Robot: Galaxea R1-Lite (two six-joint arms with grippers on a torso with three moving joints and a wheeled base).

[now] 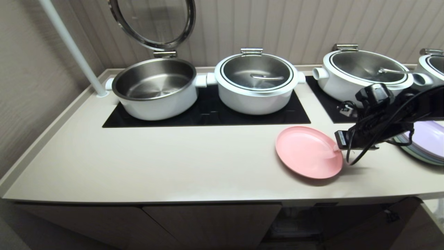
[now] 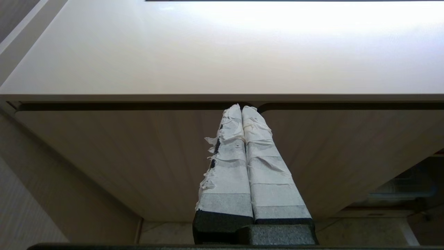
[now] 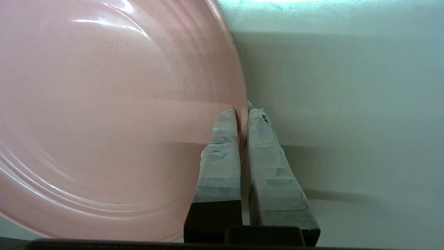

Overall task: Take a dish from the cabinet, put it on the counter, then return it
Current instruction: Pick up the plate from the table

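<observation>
The right gripper [image 3: 242, 113] clamps the rim of the round, shallow pink plate [image 1: 307, 152] lying near the front edge of the cream-beige counter [image 1: 173, 163] — set down, judging by its place — with its return to the cabinet [image 2: 138, 156] left; the left gripper [image 2: 241, 113], pressed together, hangs parked before the doors.

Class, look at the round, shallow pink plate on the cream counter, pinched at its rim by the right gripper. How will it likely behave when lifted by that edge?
The round, shallow pink plate probably stays stiff: its rim shows no bending between the right gripper's taped fingers. Its glossy surface looks slippery, so an edge grip may let it droop or slide out.
</observation>
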